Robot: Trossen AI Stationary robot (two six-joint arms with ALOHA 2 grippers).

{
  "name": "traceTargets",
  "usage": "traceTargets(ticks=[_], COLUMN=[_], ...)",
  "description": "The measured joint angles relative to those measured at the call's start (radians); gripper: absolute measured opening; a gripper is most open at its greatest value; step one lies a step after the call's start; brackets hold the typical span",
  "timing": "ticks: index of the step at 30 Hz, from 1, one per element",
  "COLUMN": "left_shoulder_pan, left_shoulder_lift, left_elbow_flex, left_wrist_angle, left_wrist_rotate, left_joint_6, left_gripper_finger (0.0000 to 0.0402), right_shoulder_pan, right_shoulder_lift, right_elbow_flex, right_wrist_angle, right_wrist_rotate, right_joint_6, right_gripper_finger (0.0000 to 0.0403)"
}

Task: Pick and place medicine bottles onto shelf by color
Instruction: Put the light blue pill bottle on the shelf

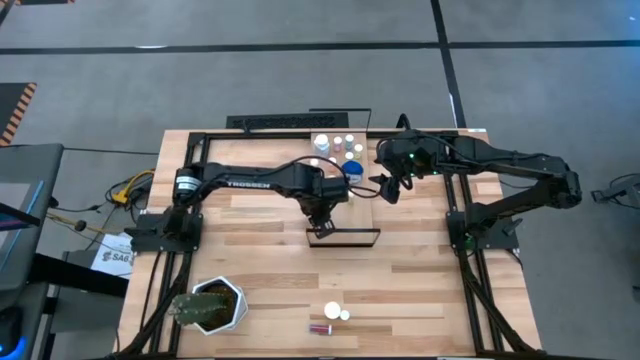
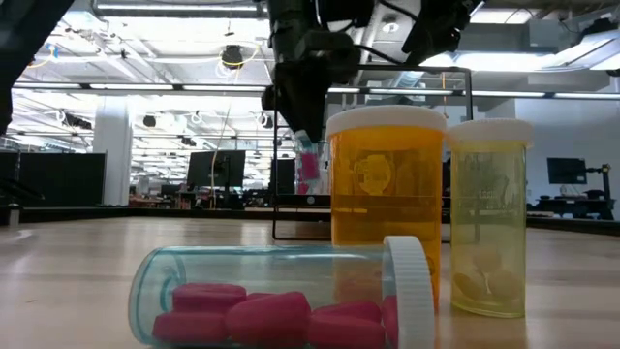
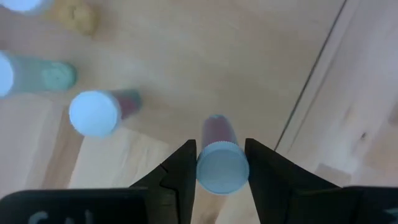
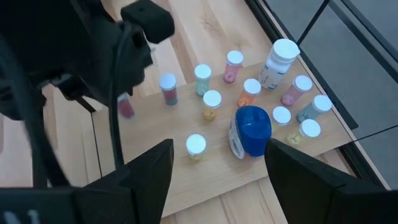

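A tipped vial [image 2: 281, 305] held pink pills on the tabletop [image 2: 77, 271]; the left claw [image 3: 221, 171] clamped a red vial [image 3: 219, 155]; the right claw [image 4: 214, 168] gaped.

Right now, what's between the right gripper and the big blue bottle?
Nothing: in the right wrist view only bare shelf separates the open right gripper from the big blue bottle.
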Motion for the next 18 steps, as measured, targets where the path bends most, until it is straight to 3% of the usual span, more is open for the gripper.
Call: traceTargets(ticks=[18], left_shoulder_pan=[-0.002], left_shoulder_lift=[0.011], left_elbow_flex=[-0.035], left_wrist_angle=[0.007], left_wrist_rotate=[-0.009], left_joint_6=[0.022], left_gripper_finger=[0.0108], right_shoulder_pan=[0.0], right_shoulder_lift=[0.0], right_elbow_flex=[0.0], right_wrist_angle=[0.018], right_wrist_rotate=[0.0], right_joint_6=[0.0], right_gripper_finger=[0.0276])
